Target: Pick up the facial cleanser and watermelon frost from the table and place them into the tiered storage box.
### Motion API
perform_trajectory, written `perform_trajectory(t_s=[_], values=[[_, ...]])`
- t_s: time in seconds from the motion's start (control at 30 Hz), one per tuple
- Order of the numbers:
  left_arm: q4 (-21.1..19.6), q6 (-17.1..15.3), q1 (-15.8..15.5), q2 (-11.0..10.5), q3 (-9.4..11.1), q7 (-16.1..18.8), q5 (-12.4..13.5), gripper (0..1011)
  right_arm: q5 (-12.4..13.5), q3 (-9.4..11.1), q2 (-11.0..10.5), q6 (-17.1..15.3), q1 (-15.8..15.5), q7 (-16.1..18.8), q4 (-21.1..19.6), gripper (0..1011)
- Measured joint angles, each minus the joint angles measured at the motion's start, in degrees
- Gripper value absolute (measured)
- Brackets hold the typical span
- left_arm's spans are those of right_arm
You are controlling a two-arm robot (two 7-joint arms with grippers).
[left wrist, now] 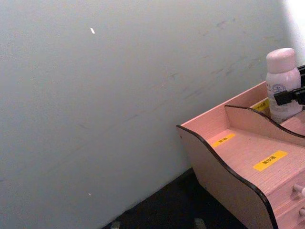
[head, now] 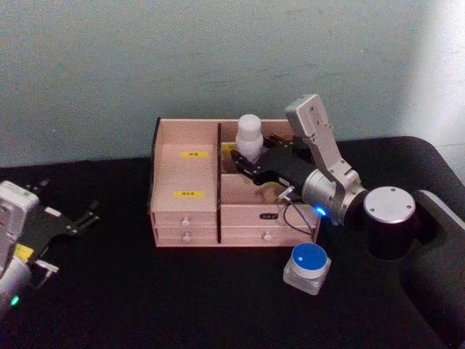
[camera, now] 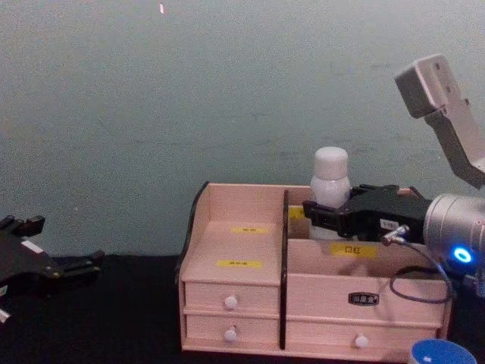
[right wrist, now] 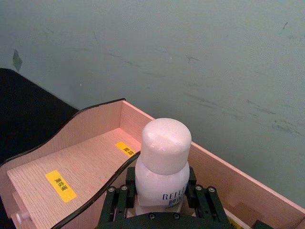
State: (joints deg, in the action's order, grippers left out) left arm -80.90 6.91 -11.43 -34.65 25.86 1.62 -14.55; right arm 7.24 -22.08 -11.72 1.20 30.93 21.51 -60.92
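Nearest the robot, on the black table [head: 145, 291], the watermelon frost [head: 306, 265] sits upright, blue lid up, just in front of the right-hand drawers of the tiered storage box [head: 185, 171] and not yet picked. The right arm's wrist hangs close above and beside it. Risk: when that arm backs out, the wrist or its loose cable could clip the jar and push it along the table.

Far left, the left gripper [head: 64, 198] is parked low with fingers spread and nothing between them, well apart from the box. No risk from it.

Further back, the right gripper [head: 243, 156] reaches over the right half of the box, pads clamped on the lower body of the facial cleanser [head: 249, 134]. The bottle is upright, cap up, over the rear right compartment and just right of the centre divider. The compartment wall hides its base, so I cannot tell whether it is seated on the floor.

Main risk: fingers let go before the base is down. A tall, slim bottle would likely tip against the divider or back wall, or fall across the lower tier. Second risk: a pad drags on the bottle during the opening or pull-back and tilts it. Third: fingers catch the curved divider edge on the way out and jolt the box.
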Motion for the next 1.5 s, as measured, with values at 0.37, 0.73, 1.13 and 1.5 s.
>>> perform_trajectory(t_s=[0.37, 0.73, 1.13, 1.5], values=[[0.0, 0.0, 0.0, 0.0, 0.0, 0.0, 0.0, 1001, 0.0, 0.0, 0.0, 0.1, 0.0, 0.0, 0.0, 626], [0.0, 0.0, 0.0, 0.0, 0.0, 0.0, 0.0, 1001, 0.0, -0.1, -0.1, 0.1, 0.0, 0.0, 0.0, 966], [0.0, 0.0, 0.0, 0.0, 0.0, 0.0, 0.0, 1001, 0.0, -0.1, -0.1, 0.2, -0.1, 0.0, -0.2, 1000], [0.0, 0.0, 0.0, 0.0, 0.0, 0.0, 0.0, 1001, 0.9, 1.4, -2.2, 0.8, -3.4, 0.5, -7.1, 1000]])
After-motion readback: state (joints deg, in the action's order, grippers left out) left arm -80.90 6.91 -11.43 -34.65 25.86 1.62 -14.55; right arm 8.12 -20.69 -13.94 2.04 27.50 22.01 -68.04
